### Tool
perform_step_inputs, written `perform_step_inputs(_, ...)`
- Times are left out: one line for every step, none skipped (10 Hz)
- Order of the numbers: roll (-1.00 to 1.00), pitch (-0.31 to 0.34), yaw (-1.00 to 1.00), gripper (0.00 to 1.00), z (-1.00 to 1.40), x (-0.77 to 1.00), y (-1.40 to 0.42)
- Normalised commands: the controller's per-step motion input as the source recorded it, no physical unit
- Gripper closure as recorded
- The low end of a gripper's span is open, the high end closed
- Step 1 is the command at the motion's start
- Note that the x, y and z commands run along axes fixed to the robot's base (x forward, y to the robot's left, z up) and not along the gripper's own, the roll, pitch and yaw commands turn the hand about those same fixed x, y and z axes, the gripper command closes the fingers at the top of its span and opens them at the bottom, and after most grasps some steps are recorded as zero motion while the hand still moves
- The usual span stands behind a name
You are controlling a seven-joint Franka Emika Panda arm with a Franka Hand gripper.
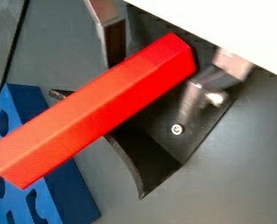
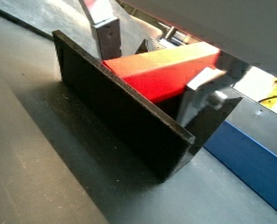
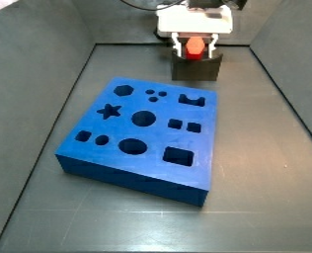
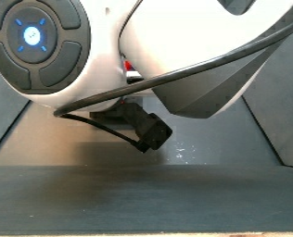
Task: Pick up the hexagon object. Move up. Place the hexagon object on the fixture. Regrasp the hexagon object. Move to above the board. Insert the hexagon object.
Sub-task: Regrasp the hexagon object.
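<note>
Your gripper (image 3: 195,49) sits at the far end of the floor, right over the fixture (image 3: 195,69), just behind the board (image 3: 143,126). In both wrist views the hexagon object (image 1: 100,105) sits between the two fingers (image 1: 111,42), which don't press it, as the jaws are opening around the bar. The bar lies tilted in the fixture (image 2: 129,114), its free end facing the board. In a side view the arm's white housing (image 4: 99,46) blocks almost everything; you only see a sliver of red
</note>
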Motion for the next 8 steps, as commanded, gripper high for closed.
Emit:
perform_step_inputs(-0.02,-0.025,-0.02,0.0,1.0,0.0,0.0)
perform_step_inputs(-0.01,-0.019,-0.01,0.0,1.0,-0.01,0.0)
perform_step_inputs(-0.01,-0.027,0.0,0.0,1.0,-0.02,0.0)
perform_step_inputs(-0.01,-0.039,0.02,0.0,1.0,-0.03,0.0)
perform_step_inputs(-0.01,-0.051,0.03,0.0,1.0,-0.04,0.0)
perform_step_inputs(-0.02,-0.062,0.05,0.0,0.84,-0.05,0.0)
perform_step_inputs(-0.03,-0.065,0.05,0.0,0.72,-0.05,0.0)
perform_step_inputs(-0.03,-0.07,0.07,0.0,0.47,-0.06,0.0)
